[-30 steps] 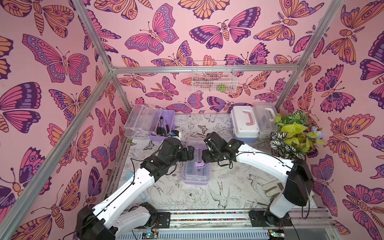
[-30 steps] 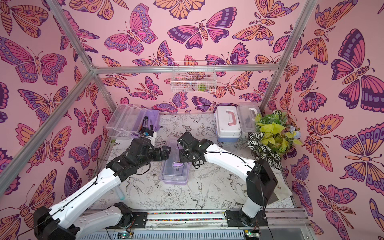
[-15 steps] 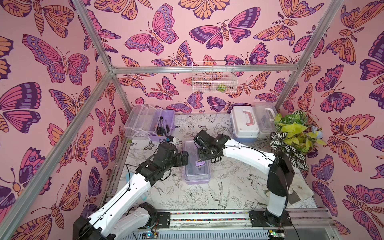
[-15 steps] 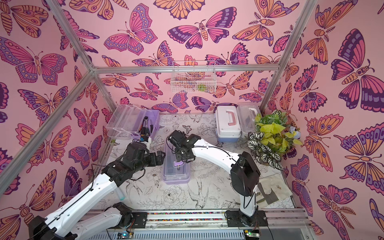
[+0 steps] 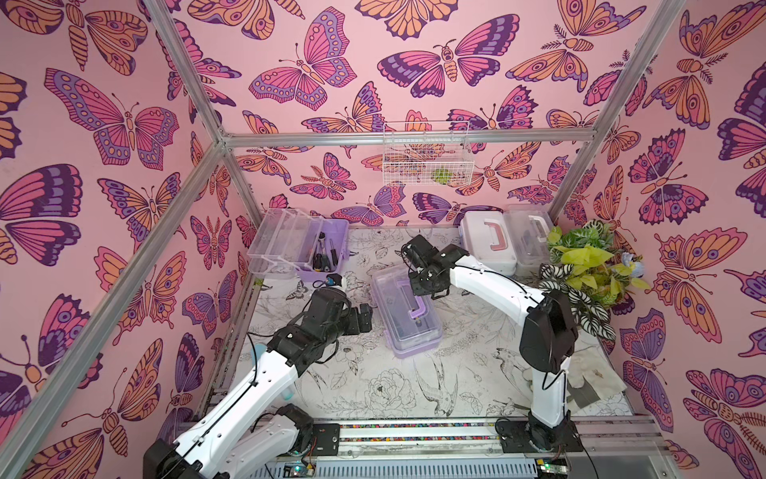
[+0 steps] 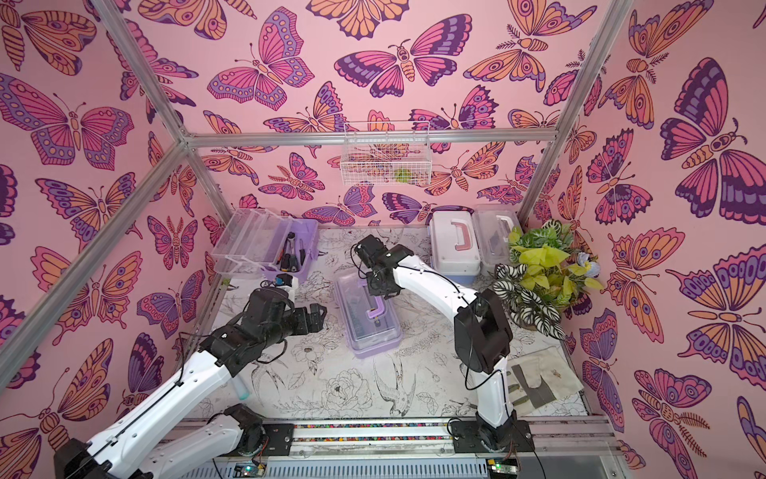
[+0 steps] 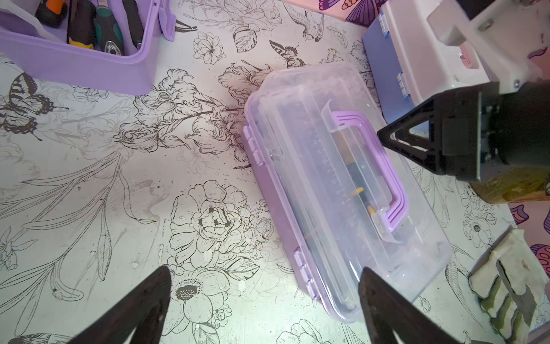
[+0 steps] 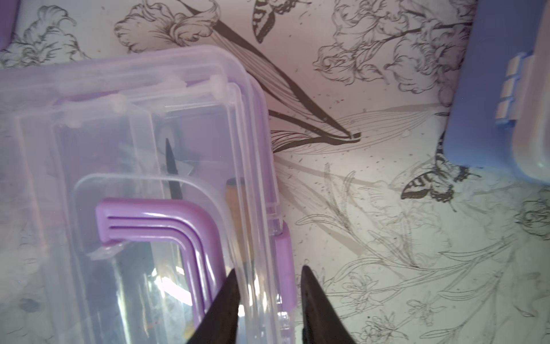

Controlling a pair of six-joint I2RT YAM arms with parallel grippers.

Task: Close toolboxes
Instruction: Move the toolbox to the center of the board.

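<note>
**Centre toolbox** [image 5: 408,315]: oblong with rounded corners. Opaque lilac base, glossy clear lid lying down on it, ribbed lilac handle [image 7: 387,169] folded flat. It sits askew mid-tabletop [image 5: 393,385], and dim tools show through the lid.

**Open toolbox** [image 5: 342,242]: same make, back left corner. Its clear lid [image 5: 282,238] stands open toward the wall, with rubber-handled screwdrivers [image 7: 110,32] inside.

**Blue toolbox** [image 5: 487,244]: back right. Light blue base, matte white lid down, pink handle. The white toolbox [image 5: 532,236] sits just beside it, clear lid down.

**Right gripper** [image 8: 269,268]: black tapered fingers [image 8: 226,309] set narrow, straddling the centre toolbox's rim at a lilac clasp [image 8: 284,262]. Whether they pinch it cannot be told. The arm crosses between the centre and blue toolboxes and hides the handle's far end in both top views.

**Left gripper** [image 7: 265,269]: fingers wide with nothing held, just beside the centre toolbox.

**Surroundings**
- The tabletop is a white sheet printed with line-drawn flowers and birds.
- A leafy plant [image 5: 580,269] overlaps the white toolbox's edge.
- A white wire basket [image 5: 427,155] hangs on the back wall.
- A soiled cloth [image 5: 592,381] lies front right.
</note>
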